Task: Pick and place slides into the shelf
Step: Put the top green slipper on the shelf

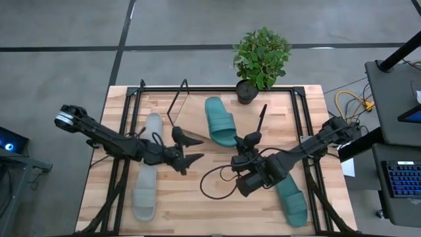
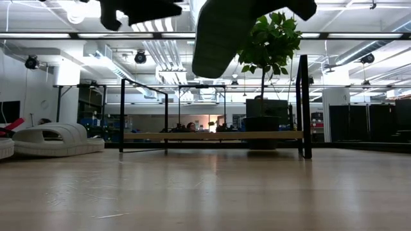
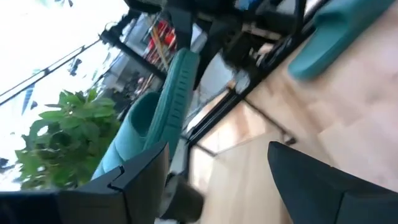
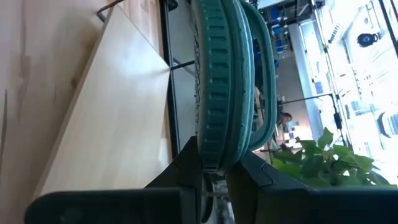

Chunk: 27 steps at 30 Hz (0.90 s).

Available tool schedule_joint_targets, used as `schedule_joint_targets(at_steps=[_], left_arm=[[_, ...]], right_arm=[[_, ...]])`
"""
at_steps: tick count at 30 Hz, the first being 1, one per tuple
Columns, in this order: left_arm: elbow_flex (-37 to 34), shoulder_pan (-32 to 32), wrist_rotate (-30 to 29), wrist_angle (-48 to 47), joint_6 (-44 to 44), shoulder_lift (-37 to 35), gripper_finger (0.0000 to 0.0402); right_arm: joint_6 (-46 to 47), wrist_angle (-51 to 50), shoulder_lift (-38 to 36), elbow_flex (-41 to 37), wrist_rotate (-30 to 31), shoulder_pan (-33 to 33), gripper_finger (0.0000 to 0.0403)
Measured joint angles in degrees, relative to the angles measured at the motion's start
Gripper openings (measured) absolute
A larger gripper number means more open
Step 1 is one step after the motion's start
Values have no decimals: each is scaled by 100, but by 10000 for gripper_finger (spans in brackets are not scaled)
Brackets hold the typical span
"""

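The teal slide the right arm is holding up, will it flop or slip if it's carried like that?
Probably stiff: the teal slide stands straight from the right gripper. Likely light, foam-looking. The ribbed edge should resist slipping, though pinched only at one end it may pivot.

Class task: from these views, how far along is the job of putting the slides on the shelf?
Done: nothing rests on the shelf yet. In hand: the right gripper is shut on a teal slide, held above the shelf. The left gripper is open and empty. Left: two grey slides and another teal slide lie on the table.
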Motion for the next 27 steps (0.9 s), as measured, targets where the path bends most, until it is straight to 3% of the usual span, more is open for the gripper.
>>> schedule_joint_targets(at_steps=[13, 27], left_arm=[[1043, 12, -770, 1, 1293, 1106, 260], [1473, 189, -924, -7, 1350, 1420, 260]], right_arm=[[-220, 357, 0, -96, -136, -60, 37], [-760, 777, 0, -98, -350, -58, 37]])
